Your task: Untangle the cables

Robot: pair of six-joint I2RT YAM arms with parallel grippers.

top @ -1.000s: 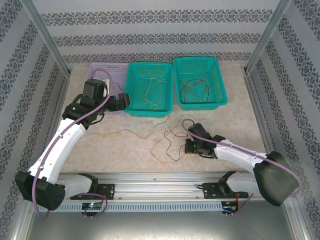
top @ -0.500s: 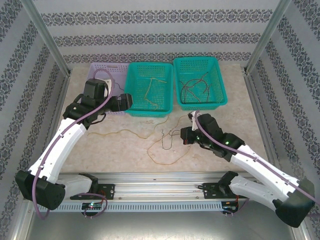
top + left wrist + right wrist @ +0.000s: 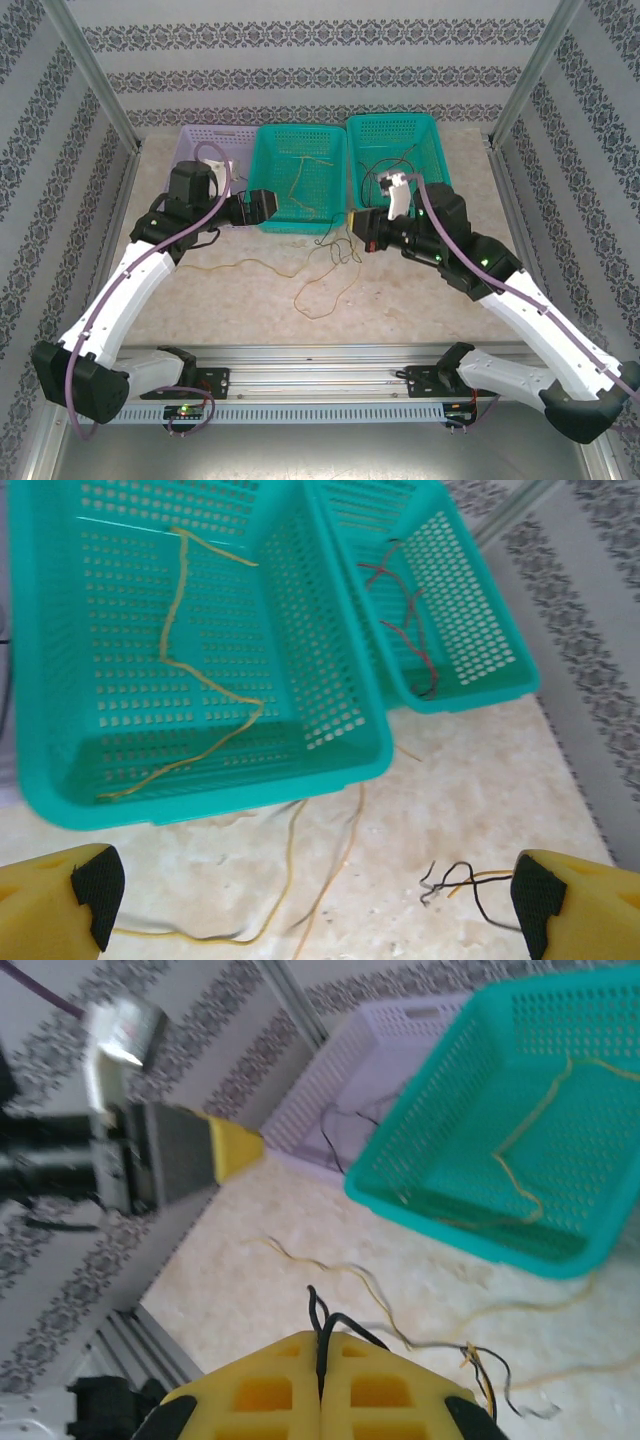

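Centre of frame, cables [image 3: 330, 258] tangled on table [image 3: 430, 300]; right pincer [image 3: 320, 1345] clamped on 1 black strand [image 3: 314, 1305], left pincer [image 3: 310, 890] wide open, empty; best drawn out slowly, left pinning the rest.

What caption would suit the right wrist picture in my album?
Right gripper shut on a black cable, a teal basket holding a yellow cable beyond.

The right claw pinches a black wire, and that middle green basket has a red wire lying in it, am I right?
Not quite: the middle basket holds a yellow wire, not a red one, as the left wrist view shows. The right gripper does pinch a black wire.
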